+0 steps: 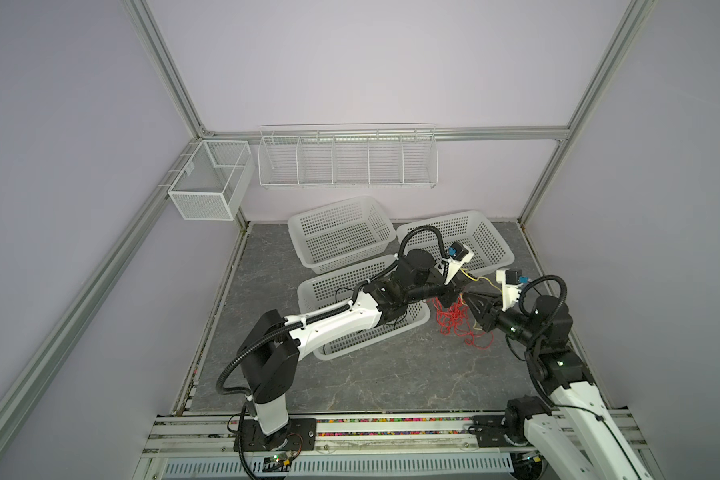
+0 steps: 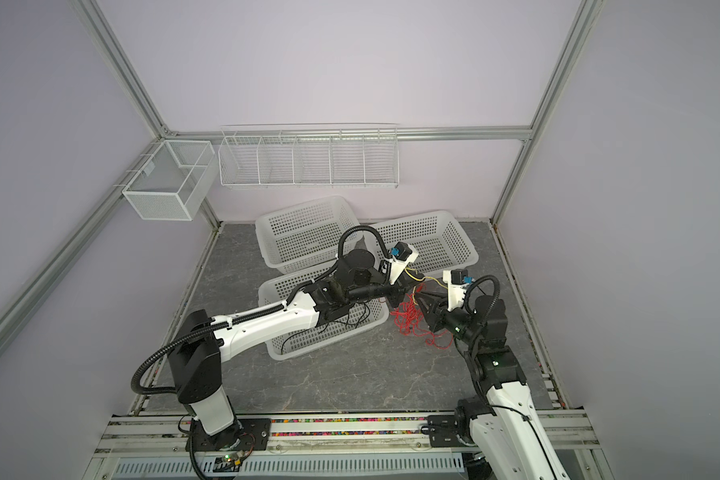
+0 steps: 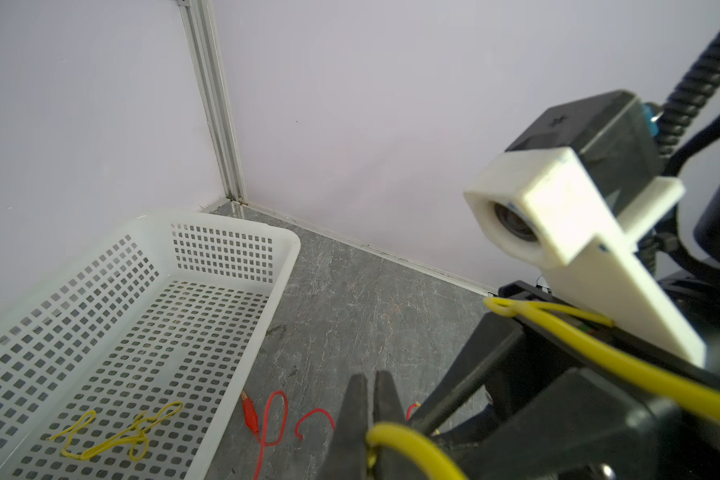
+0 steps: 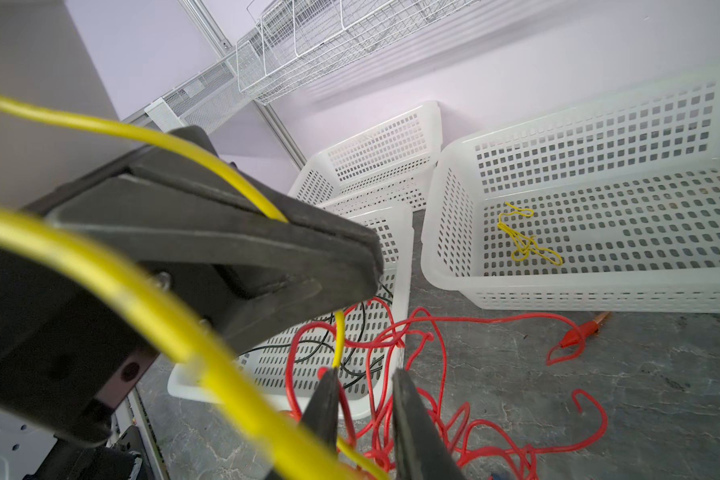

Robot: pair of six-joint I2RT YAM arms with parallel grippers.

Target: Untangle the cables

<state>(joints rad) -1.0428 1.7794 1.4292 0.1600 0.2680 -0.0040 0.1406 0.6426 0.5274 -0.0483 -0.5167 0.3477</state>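
Observation:
A heap of crinkly red cables (image 1: pixel 458 324) (image 2: pixel 408 320) lies on the grey floor between my two grippers. My left gripper (image 1: pixel 458 286) (image 3: pixel 371 382) is shut on a yellow cable (image 3: pixel 395 432), which loops up over the right arm (image 1: pixel 483 280). The right gripper (image 4: pixel 364 374) (image 1: pixel 468 297) hovers just over the heap, its jaws apart with red strands (image 4: pixel 375 399) and a length of the yellow cable between them. Black cables (image 4: pixel 350 345) (image 2: pixel 358 316) lie in the near white basket (image 1: pixel 321 291). Another small yellow cable (image 4: pixel 524 241) (image 3: pixel 117 436) rests in the back right basket (image 1: pixel 487 237).
A third white basket (image 1: pixel 341 232) leans at the back left. A red alligator clip (image 3: pixel 250 411) (image 4: pixel 574 336) lies on the floor by the right basket. Wire racks (image 1: pixel 346 158) hang on the back wall. The left arm (image 1: pixel 333 320) stretches across the near basket.

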